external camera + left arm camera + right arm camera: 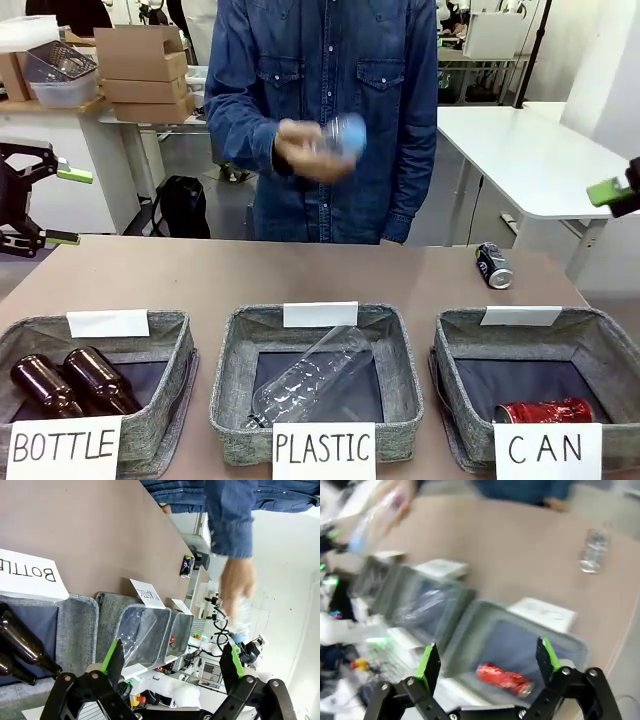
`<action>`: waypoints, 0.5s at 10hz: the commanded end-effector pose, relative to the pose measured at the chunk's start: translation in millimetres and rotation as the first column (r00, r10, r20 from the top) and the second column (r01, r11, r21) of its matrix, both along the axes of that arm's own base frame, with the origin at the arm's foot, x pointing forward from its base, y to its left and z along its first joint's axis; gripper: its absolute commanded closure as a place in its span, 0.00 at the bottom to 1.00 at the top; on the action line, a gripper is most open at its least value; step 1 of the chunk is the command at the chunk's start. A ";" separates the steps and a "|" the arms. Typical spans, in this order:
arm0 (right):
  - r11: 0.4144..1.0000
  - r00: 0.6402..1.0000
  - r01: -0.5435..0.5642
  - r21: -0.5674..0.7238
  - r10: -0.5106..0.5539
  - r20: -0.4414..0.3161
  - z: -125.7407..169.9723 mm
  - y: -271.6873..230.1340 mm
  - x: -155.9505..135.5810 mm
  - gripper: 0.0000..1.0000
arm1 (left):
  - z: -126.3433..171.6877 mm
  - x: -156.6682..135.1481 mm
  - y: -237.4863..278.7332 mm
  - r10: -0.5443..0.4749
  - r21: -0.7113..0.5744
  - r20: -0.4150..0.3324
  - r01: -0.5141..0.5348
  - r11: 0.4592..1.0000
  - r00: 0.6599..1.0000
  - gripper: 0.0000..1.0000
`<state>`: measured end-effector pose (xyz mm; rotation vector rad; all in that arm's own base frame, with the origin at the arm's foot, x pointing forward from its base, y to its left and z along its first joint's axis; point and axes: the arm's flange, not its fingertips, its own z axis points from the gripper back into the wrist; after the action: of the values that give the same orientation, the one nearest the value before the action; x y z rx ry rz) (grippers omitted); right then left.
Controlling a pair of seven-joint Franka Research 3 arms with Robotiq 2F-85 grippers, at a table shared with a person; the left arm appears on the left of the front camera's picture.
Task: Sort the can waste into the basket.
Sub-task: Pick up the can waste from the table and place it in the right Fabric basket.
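Observation:
The red can [545, 411] lies on its side inside the grey basket signed CAN [462, 385] at the front right. The black can [493, 266] lies on the brown table behind that basket. My right gripper [487, 660] hovers open above the CAN basket [465, 630], with the red can [505, 678] below it and the black can [594, 555] farther off, blurred. It enters the front view at the right edge [612, 190]. My left gripper [68, 207] hangs open off the table's left side, nothing between its fingers; from there the black can [187, 566] is far away.
A person in a denim shirt stands across the table holding a clear plastic bottle [340, 140] in one hand. The PLASTIC basket [232, 390] holds a clear bottle [310, 375]. The BOTTLE basket [170, 385] holds two brown glass bottles [70, 382].

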<state>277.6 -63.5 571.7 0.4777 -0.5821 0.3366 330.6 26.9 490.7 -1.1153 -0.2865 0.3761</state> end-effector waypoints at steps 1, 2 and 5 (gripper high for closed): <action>0.855 0.919 0.384 -0.348 -0.389 0.056 0.5 -1.2 -15.7 0.00 | 1.7 -1.1 2.5 -0.013 0.002 0.009 0.013 1.000 1.000 0.00; 1.000 1.000 0.000 0.000 0.000 0.000 0.0 0.0 0.0 0.00 | 1.7 -1.1 2.5 -0.013 0.002 0.009 0.013 1.000 1.000 0.00; 0.971 0.994 0.098 -0.216 -0.085 0.066 -4.9 0.1 19.9 0.00 | 1.7 -1.1 2.5 -0.013 0.002 0.009 0.013 1.000 1.000 0.00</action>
<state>279.7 -68.5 574.6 0.3365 -0.6168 0.3311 330.5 27.1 490.9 -1.1157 -0.2870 0.3761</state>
